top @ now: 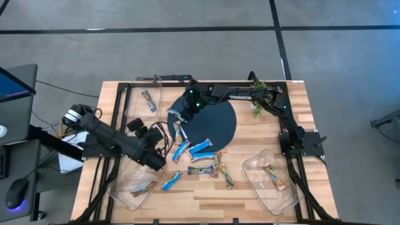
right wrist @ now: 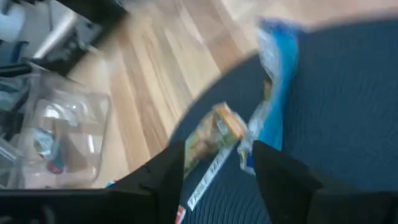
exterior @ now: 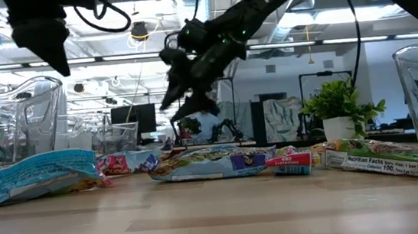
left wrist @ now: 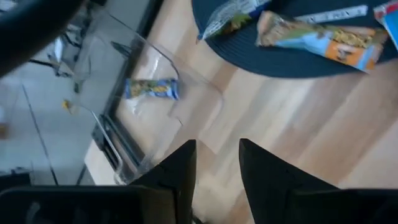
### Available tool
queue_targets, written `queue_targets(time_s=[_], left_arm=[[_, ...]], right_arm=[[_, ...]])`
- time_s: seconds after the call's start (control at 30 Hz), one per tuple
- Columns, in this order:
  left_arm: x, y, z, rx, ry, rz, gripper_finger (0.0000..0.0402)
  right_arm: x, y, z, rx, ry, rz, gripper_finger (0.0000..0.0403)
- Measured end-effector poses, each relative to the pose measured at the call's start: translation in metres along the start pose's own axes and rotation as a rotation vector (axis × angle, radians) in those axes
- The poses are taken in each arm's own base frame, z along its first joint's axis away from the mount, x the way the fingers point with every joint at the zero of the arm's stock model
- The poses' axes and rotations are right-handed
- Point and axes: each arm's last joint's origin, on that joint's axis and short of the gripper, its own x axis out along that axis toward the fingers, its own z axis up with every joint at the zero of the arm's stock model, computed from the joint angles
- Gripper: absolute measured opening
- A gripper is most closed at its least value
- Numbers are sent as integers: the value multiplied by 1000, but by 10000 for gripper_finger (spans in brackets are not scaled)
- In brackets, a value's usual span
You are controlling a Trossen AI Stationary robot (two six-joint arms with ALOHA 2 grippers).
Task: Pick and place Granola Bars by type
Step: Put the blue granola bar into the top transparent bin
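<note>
Granola Bars lie loose on the wood near the dark round mat: blue ones and multicoloured ones. My right gripper hangs open above the mat's left edge. A tan-green bar and a blue bar lie flat on the mat below its fingers, beside a thin white stick. My left gripper is open and holds nothing. It hovers over the wood left of the mat and faces the far-left tray, in which one bar lies.
Three clear trays stand on the table: far left, near left with one bar, and near right with two bars. A small green plant stands at the far right. Bare wood lies along the near edge.
</note>
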Motion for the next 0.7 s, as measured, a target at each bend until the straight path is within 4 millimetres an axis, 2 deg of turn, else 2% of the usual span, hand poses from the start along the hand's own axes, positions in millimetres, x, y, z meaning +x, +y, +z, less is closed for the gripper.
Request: queue_targets(time_s=[0.2, 0.3, 0.43, 0.6, 0.7], left_arm=[[12, 26, 18, 33, -63, 94, 116], [21, 47, 27, 29, -58, 144, 116], [30, 72, 34, 124, -68, 247, 116], [44, 82, 53, 191, -137, 399, 116], [55, 80, 70, 214, -133, 322, 116]], right_arm=[[-52, 33, 8, -152, -48, -71, 217], [-83, 51, 6, -250, -57, -132, 219], [-132, 76, 1, -341, -72, -181, 213], [-179, 108, -15, -390, -91, -215, 204], [-203, 128, -29, -395, -106, -244, 200]])
